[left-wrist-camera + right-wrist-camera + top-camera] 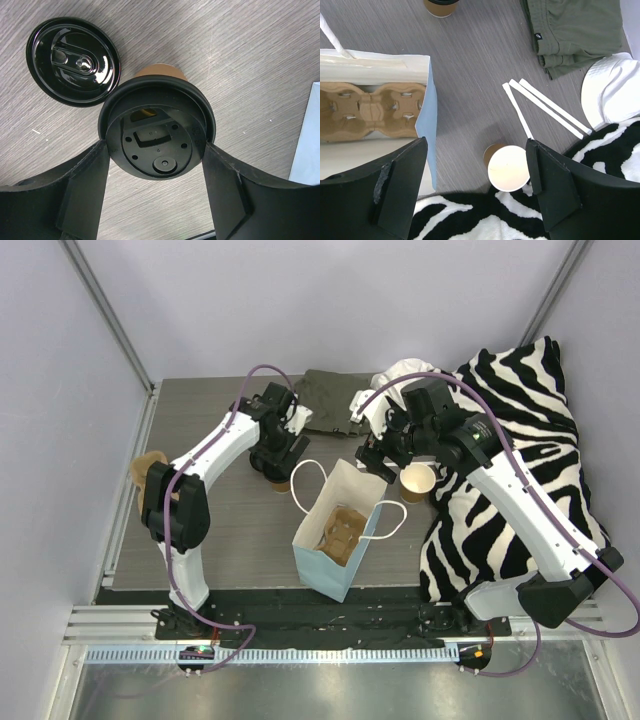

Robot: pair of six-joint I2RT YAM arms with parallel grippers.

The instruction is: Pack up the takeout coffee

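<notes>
Straddling takeout coffee (157, 130) beside blue paper bag (322, 570) with left gripper (155, 147), ready for lifting, clamp unclear; holding right gripper (476, 150) wide, empty

High overview plus two downward wrist close-ups (shared: blue bag (322, 578))

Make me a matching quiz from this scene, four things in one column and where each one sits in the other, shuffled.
Things:
1. takeout coffee
2. loose black lid
3. cup carrier
4. lidless cup

Places:
A. inside the blue bag
B. flanked by the left hand
C. beside the zebra cushion
D. flat on the table

Pairs: 1-B, 2-D, 3-A, 4-C
</notes>
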